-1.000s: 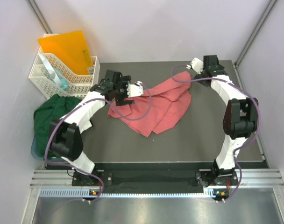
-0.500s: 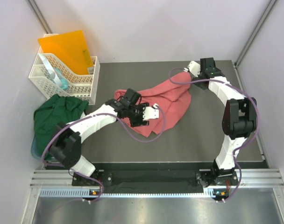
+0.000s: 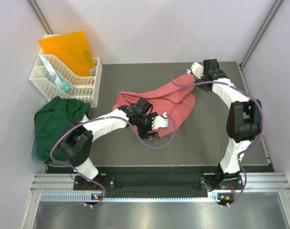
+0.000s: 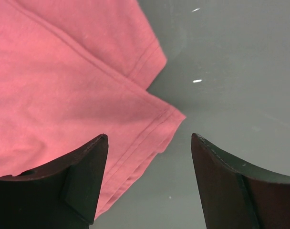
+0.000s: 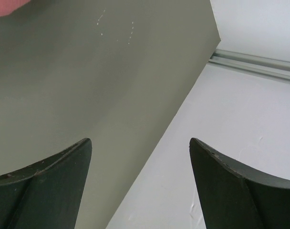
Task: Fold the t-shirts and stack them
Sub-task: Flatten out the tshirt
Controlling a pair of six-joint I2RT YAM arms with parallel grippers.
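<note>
Crumpled salmon-pink cloth t-shirt: hemmed corner beneath left gripper, jaws wide, empty; right gripper open, empty.

White left arm, white right arm, black joints, looping purple cables, dark wedge-shaped claw fingers.

Left arm stretches rightward to the middle, left gripper low, jaws spread wide. Right arm reaches far right, right gripper spread too, pointing left.

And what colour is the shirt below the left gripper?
Salmon-pink shirt; left wrist view shows it best.
</note>
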